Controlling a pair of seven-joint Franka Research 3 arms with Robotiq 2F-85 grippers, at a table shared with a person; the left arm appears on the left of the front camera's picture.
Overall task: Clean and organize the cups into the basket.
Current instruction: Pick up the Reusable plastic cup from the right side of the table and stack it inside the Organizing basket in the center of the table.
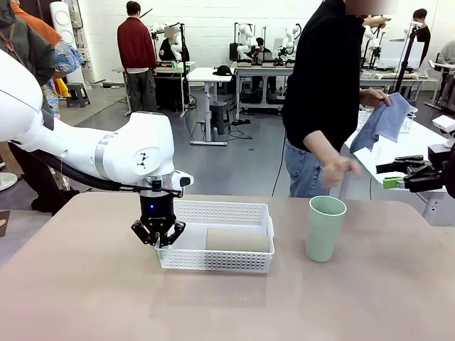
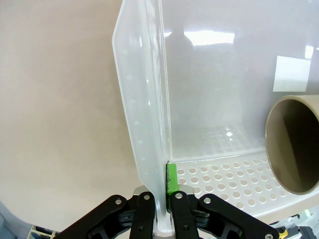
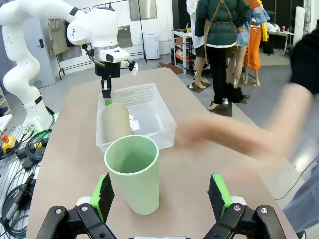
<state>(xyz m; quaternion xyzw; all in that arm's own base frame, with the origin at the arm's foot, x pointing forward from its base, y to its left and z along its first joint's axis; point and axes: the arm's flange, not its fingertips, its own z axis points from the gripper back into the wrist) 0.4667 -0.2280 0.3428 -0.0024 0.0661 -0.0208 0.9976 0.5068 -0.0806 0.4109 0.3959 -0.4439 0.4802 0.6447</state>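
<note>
A pale mint green cup (image 1: 325, 228) stands upright on the table, right of the white lattice basket (image 1: 186, 257). A tan-brown cup (image 1: 238, 240) lies on its side inside the basket. My left gripper (image 1: 158, 239) points down and is shut on the basket's left wall; in the left wrist view the fingers (image 2: 175, 181) pinch that wall (image 2: 142, 124), and the tan cup's mouth (image 2: 294, 144) faces them. My right gripper (image 1: 398, 172) hangs open at the right edge. In the right wrist view, it (image 3: 162, 194) stands open on the near side of the green cup (image 3: 133, 172).
A person stands at the far right of the table. One hand (image 1: 338, 170), blurred, is above the green cup, and the other holds a blue cloth (image 1: 384, 121). That blurred hand (image 3: 239, 139) crosses the right wrist view beside the basket (image 3: 167, 130).
</note>
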